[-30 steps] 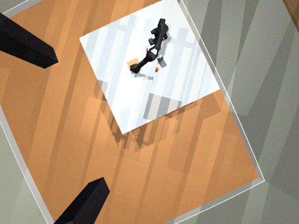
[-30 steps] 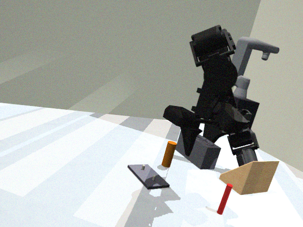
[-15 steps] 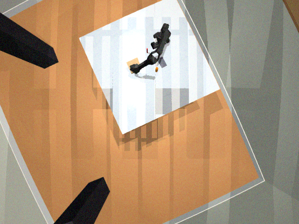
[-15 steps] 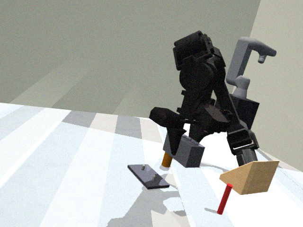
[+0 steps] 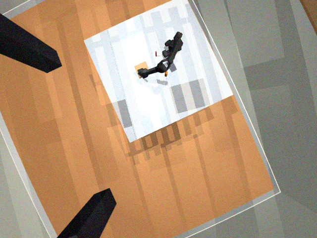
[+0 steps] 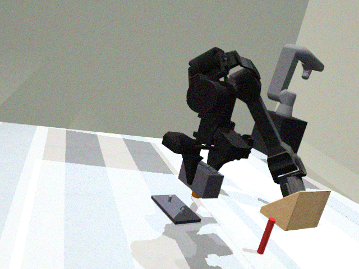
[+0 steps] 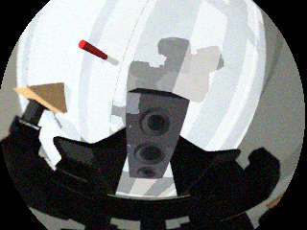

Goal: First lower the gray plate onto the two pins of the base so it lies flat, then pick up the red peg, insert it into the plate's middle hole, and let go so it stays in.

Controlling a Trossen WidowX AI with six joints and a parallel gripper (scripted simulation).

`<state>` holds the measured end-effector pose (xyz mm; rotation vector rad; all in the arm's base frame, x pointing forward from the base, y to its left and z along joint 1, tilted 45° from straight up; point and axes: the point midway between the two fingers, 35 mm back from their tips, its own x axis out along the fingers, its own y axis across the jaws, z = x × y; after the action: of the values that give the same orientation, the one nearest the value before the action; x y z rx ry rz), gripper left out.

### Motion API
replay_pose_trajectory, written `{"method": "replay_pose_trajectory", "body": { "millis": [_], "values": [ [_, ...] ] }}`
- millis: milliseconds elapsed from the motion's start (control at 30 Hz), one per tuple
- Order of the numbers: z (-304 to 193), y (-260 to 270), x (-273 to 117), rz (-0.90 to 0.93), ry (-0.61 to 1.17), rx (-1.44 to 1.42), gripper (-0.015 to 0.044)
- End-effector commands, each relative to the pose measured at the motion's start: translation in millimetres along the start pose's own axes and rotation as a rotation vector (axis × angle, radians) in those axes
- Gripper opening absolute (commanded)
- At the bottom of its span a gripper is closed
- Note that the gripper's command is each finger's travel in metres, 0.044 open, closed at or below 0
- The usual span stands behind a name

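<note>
My gripper (image 5: 165, 48) (image 6: 199, 174) (image 7: 150, 128) is shut on the gray plate (image 6: 212, 186) (image 7: 168, 107), a thick block with three round holes facing the wrist camera. It holds the plate in the air; in the exterior view the plate shows above and right of the base. The dark base (image 5: 172, 67) (image 6: 172, 205) lies on the table with its two pins (image 6: 169, 198) upright and bare. The wrist view does not show the base. The red peg (image 5: 155, 53) (image 6: 266, 236) (image 7: 93, 50) stands upright, away from the gripper.
A wooden wedge (image 5: 141, 66) (image 6: 308, 211) (image 7: 53, 96) stands beside the arm's mount. An orange cylinder (image 5: 166, 73) (image 6: 195, 195) stands behind the base and is partly hidden by the plate in the exterior view. A gray robot-like shape (image 6: 282, 72) stands in the background.
</note>
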<state>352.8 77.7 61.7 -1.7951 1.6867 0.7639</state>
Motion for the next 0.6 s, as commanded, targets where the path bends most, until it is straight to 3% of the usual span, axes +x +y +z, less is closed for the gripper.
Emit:
{"method": "replay_pose_trajectory", "body": {
  "millis": [0,567],
  "values": [
    [-12,0,6,-0.002,0.004,-0.008,0.0],
    [-60,8,32,0.001,0.019,-0.025,0.0]
  ]
}}
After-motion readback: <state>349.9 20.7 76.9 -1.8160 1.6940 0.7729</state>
